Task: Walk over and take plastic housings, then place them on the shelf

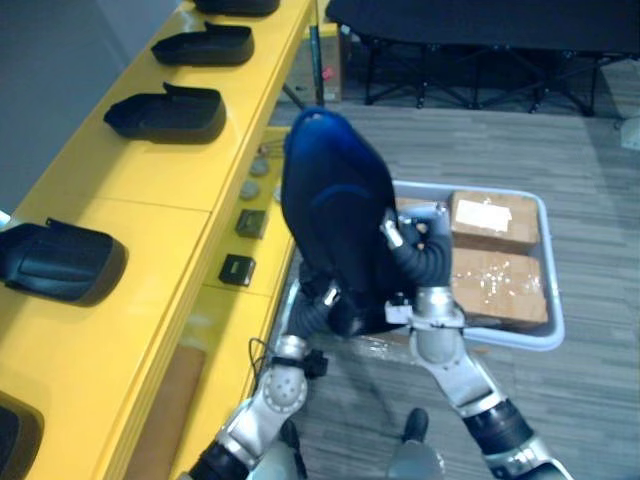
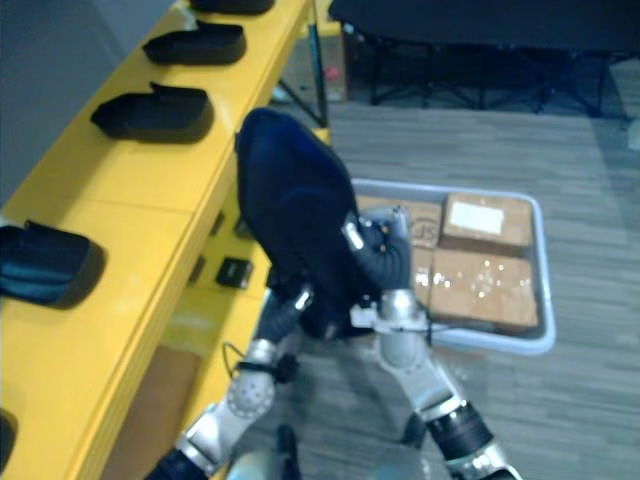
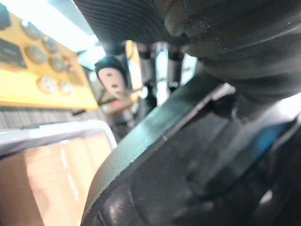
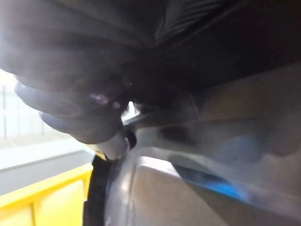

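Housing (image 1: 335, 220), dark plastic, is hanging off the floor in the eye views, with left hand (image 1: 322, 305) sitting under it and right hand (image 1: 425, 240) pressing its side. It's hovering between yellow shelf (image 1: 150, 190) and grey tray (image 1: 545, 330) of cardboard boxes (image 1: 495, 220). Other housings (image 1: 170, 112) are lying along the shelf. Left wrist view: housing rim is sitting right against the hand. Right wrist view: same, blurred. Can't tell whether either hand is open or closed.

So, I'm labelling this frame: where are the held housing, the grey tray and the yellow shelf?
Held plastic housing (image 1: 335, 215): left eye view, its domed back.
Grey tray (image 1: 548, 336): left eye view, near right rim corner.
Yellow shelf (image 1: 150, 190): left eye view, bare top.
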Controlling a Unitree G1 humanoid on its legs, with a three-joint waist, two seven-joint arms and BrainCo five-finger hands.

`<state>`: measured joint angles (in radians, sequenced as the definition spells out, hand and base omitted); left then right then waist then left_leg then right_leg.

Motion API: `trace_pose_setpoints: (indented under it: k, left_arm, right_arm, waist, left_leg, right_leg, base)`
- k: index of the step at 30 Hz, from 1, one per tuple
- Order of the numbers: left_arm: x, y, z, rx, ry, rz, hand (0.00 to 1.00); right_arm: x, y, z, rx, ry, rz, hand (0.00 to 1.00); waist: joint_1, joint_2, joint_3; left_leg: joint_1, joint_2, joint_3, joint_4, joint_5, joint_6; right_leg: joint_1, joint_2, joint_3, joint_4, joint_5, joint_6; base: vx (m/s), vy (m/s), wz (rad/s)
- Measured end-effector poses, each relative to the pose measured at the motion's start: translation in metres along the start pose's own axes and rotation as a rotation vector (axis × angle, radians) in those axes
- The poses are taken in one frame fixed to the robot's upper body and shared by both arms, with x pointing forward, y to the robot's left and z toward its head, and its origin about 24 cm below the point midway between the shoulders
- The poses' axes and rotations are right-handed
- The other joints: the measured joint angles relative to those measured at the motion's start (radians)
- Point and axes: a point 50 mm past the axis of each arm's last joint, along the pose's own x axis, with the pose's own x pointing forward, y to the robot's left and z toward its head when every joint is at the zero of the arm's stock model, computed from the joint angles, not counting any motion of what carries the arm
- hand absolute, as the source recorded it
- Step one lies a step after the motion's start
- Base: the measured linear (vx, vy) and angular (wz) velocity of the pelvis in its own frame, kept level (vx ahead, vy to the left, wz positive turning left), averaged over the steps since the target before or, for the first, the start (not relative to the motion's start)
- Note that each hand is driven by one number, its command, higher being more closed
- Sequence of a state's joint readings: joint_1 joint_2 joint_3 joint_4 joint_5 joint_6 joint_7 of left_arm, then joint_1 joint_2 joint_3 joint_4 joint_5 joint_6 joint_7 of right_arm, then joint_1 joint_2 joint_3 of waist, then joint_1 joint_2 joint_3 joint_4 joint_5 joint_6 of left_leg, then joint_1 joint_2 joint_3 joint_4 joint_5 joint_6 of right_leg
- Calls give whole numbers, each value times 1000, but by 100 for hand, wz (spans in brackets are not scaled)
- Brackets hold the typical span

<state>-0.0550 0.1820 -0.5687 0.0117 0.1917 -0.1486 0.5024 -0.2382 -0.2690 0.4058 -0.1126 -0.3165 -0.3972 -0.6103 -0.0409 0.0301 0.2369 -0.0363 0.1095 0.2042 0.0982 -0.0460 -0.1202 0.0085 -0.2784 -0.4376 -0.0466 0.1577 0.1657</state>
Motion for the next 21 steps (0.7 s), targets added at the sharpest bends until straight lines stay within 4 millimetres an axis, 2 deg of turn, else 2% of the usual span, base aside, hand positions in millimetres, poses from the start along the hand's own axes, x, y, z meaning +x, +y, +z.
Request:
trace_pose_setpoints:
  k: [5, 8, 11, 12, 14, 16, 19, 21]
  left_arm:
    - [1, 7, -1, 24, -9, 71, 100]
    - [5, 18, 6, 63, -70, 178, 100]
    - [14, 55, 29, 95, -218, 441, 100]
    - [14, 62, 30, 115, -233, 474, 100]
    - [14, 78, 28, 154, -236, 570, 100]
    - [11, 99, 23, 183, -217, 693, 100]
    - [4, 118, 18, 226, -181, 802, 100]
    - [0, 123, 16, 240, -172, 830, 100]
  right_arm:
    - [-5, 2, -1, 39, 40, -43, 0]
    - [-6, 2, -2, 65, 69, -86, 0]
    - [-18, -8, -2, 39, 101, -110, 0]
    - [-19, -13, 0, 34, 97, -118, 0]
    - [-19, -35, 5, 14, 82, -193, 0]
    - [-19, -79, 4, 4, 92, -340, 0]
    - [-33, -119, 0, 54, 145, -486, 0]
    - [-44, -129, -2, 98, 187, -544, 0]
  waist:
    - [16, -45, -27]
    - [29, -55, -33]
    - [41, -64, -39]
    - [40, -64, -40]
    - [38, -66, -43]
    - [34, -75, -50]
    - [25, -88, -71]
    - [21, -93, -86]
  left_leg:
    - [11, 1, -2, -1, 0, 0]
    - [24, 1, -2, -2, 0, 0]
    - [34, 1, -1, -3, 0, 0]
    - [36, 1, -1, -3, -1, 0]
    - [36, 1, 0, -2, -1, 0]
    - [36, 2, 0, -3, -1, 0]
    - [36, 3, 4, -5, -2, -1]
    - [36, 4, 12, -11, -2, -1]
  right_leg:
    - [13, 1, -3, -2, 0, 0]
    - [27, 1, -5, -3, -1, -1]
    - [36, 1, -4, -3, -2, -2]
    - [38, 1, -4, -3, -2, -2]
    - [37, 1, -4, -3, -3, -3]
    - [37, 1, -4, -3, -3, -3]
    - [34, 3, -2, -7, -3, -3]
    - [30, 4, 1, -12, -2, -2]
  base:
    - [0, 0, 0]
    - [-36, 8, 0]
    - [-46, 4, -1]
    - [-41, 8, -2]
    - [0, 0, 0]
    - [0, 0, 0]
    - [2, 4, -2]
    - [6, 10, -9]
